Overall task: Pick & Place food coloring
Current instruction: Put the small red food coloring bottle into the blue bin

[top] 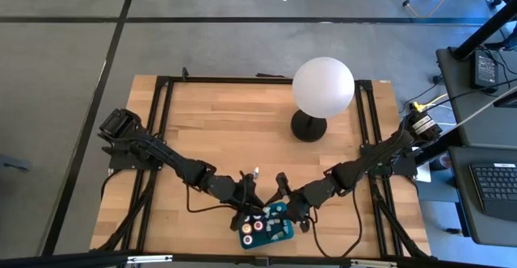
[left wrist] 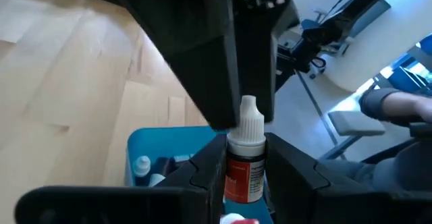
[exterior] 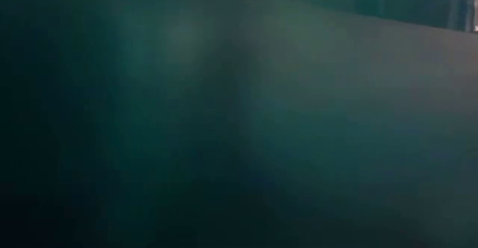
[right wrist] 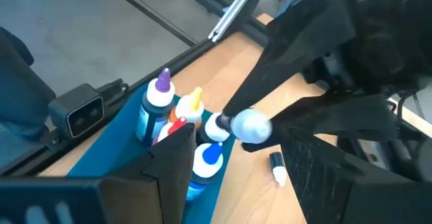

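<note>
Now | left end effector [left wrist: 246, 173] clamps red bottle [left wrist: 246, 158] | right end effector [right wrist: 236, 177] spread, empty, over tray [top: 284, 237]

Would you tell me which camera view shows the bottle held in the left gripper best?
The left wrist view: the white-capped bottle with its red label stands upright between the left gripper fingers, over the teal tray. The high view shows only arms meeting above the tray, the low view only teal, and the right wrist view the held bottle only end-on, beside other bottles.
</note>
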Available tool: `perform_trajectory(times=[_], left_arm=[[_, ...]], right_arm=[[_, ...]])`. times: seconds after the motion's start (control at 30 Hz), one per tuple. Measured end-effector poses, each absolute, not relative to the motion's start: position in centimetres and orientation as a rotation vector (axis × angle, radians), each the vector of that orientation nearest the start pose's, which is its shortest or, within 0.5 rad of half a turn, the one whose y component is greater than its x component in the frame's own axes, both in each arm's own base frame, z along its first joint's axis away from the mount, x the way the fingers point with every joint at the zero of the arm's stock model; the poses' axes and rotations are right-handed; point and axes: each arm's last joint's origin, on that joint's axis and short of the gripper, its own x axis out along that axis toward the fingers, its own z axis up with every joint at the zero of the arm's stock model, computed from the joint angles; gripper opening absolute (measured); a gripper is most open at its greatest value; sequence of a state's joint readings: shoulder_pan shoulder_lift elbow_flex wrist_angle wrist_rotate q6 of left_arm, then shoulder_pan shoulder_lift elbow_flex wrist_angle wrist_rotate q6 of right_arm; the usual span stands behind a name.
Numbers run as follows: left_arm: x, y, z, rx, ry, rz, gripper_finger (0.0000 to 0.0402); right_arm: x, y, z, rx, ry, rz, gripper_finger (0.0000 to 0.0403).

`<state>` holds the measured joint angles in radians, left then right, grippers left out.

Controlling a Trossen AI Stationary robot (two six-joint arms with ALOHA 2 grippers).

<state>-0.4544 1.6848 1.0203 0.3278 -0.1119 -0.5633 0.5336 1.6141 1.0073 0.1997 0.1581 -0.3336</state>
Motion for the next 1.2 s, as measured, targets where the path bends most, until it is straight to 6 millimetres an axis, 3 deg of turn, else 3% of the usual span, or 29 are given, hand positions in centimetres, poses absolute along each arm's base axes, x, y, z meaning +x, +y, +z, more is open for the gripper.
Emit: perform_trajectory(times=[0.33,0.9,1.2], left_arm=[[33.71,-15.55,23.07,-0.464,0.4,-0.23,0.0091],[33.69,-15.64,23.11,-0.409,0.395,-0.261,0.0091],[33.69,-15.62,23.09,-0.341,0.383,-0.26,0.01]], right_arm=[[31.04,17.71,23.94,-0.437,0.3,0.448,0.0203],[31.18,17.37,23.84,-0.442,0.311,0.442,0.0059],[31.18,17.33,23.81,-0.44,0.316,0.426,0.0057]])
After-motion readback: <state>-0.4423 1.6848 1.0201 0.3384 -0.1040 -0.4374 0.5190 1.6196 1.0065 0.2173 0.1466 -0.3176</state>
